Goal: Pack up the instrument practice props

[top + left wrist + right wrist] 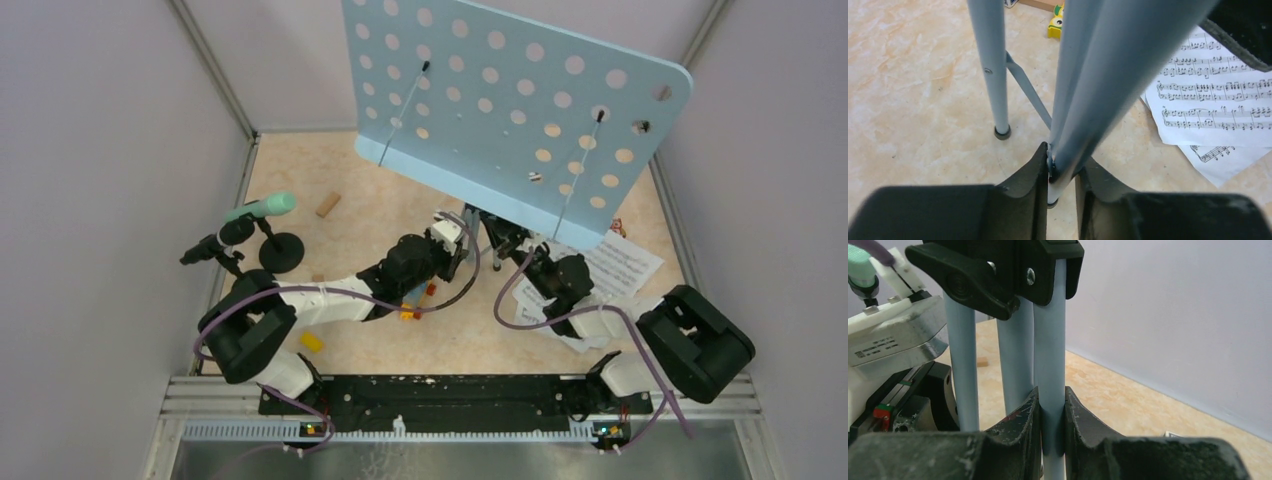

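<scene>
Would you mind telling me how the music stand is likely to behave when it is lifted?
The music stand is probably top-heavy: its wide blue desk sits high on thin legs, so it may tip or swing. The smooth round legs could slip or twist in a grip. It looks stiff, not floppy.

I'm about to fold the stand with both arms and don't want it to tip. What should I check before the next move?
1. Right end effector clamped on a stand tube: ok.
2. Left end effector around a leg, firm grip: cannot tell.
3. Other leg folded in: not ok, it stands splayed with its foot on the table.
4. Sheets clear of the gripped leg: ok, they lie beside it.
5. Desk clear of the walls: cannot tell.
6. Mint mic clear of both arms: ok, far left.
</scene>
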{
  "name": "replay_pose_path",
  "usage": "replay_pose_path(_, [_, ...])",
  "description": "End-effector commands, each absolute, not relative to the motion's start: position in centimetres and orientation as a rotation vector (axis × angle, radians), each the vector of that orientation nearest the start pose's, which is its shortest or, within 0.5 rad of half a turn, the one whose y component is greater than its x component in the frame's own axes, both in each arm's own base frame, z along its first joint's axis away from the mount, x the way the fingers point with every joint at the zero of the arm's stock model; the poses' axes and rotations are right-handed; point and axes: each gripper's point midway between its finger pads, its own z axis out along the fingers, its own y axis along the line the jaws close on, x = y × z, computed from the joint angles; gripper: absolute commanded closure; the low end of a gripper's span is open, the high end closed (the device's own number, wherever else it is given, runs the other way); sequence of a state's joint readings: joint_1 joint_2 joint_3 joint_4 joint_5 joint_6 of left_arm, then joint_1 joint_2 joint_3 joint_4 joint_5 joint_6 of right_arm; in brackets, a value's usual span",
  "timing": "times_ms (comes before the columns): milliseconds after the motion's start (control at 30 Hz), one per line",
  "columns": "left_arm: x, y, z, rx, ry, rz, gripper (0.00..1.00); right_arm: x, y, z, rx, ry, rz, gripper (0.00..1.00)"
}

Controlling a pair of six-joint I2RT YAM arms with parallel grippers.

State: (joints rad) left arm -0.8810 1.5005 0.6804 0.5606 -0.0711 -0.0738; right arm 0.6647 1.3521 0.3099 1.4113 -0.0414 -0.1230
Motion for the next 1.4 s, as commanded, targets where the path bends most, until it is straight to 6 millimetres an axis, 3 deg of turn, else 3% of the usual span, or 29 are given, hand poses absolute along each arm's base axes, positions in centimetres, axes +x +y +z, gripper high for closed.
replay_pose_path(0, [31.0,-32.2,12.0,0.645,1.791,-0.524,0.86,29.8,25.4,22.8,-0.523,1.207,0.581,1.00])
replay_pose_path(100, [31.1,-32.7,12.0,0.656,1.795,-0.547,1.00,29.7,25.4,22.8,-0.523,1.217,0.588,0.95])
replay_pose_path(300, [31.1,-33.2,12.5,0.667,1.778,-0.576,1.00,28.9,24.3,23.1,-0.503,1.221,0.578,0.74])
replay_pose_path(367, [31.1,-33.1,12.4,0.663,1.779,-0.572,1.00,28.4,23.9,22.9,-0.501,1.228,0.578,0.64])
replay_pose_path(433, [31.1,-33.1,12.5,0.663,1.778,-0.574,1.00,28.0,23.4,22.7,-0.499,1.235,0.573,0.47])
replay_pose_path(533, [31.1,-33.0,12.3,0.661,1.785,-0.572,1.00,27.1,22.5,22.4,-0.498,1.249,0.567,0.37])
replay_pose_path(667, [30.8,-33.4,12.4,0.678,1.780,-0.592,1.00,25.9,22.0,22.5,-0.517,1.246,0.579,0.33])
replay_pose_path(800, [30.6,-33.8,12.5,0.705,1.774,-0.613,1.00,25.9,22.3,23.4,-0.536,1.227,0.576,0.31])
replay_pose_path(1367, [29.6,-34.8,13.2,0.781,1.749,-0.677,1.00,30.3,26.6,28.4,-0.498,1.141,0.644,0.19])
